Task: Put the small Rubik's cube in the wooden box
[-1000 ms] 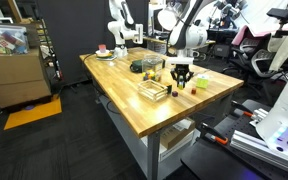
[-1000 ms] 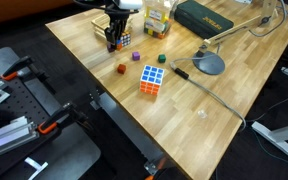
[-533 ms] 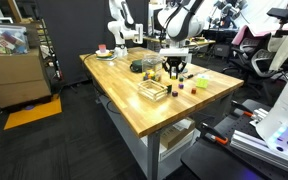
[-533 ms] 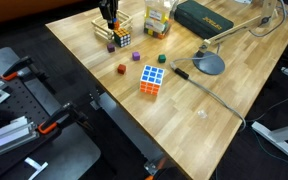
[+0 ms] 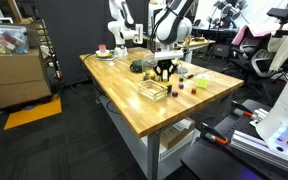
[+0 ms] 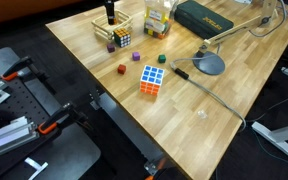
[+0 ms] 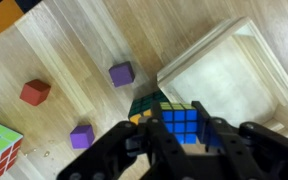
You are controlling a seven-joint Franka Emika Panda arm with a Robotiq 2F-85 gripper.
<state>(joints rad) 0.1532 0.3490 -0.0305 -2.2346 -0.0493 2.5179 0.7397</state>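
My gripper [image 7: 180, 150] is shut on a small Rubik's cube [image 7: 179, 124] whose blue face points at the wrist camera. It hangs above the table beside a corner of the pale wooden box [image 7: 229, 70]. A second small, dark-framed cube [image 7: 147, 104] lies on the table below, right against the box. In both exterior views the gripper [image 6: 109, 12] [image 5: 164, 69] is raised over the box [image 6: 106, 26] [image 5: 153, 91], and the dark cube [image 6: 122, 38] sits next to it. The held cube is hard to make out in those views.
A larger white Rubik's cube [image 6: 151, 78] lies mid-table. Small red [image 6: 121, 69], purple [image 7: 122, 73] and green [image 6: 161, 58] blocks are scattered round the box. A lamp base [image 6: 211, 64], a dark case [image 6: 206, 15] and a clear jar [image 5: 137, 66] stand nearby.
The gripper has risen from the table beside the dark cube, with the blue-faced cube in it, and moved over towards the wooden box.
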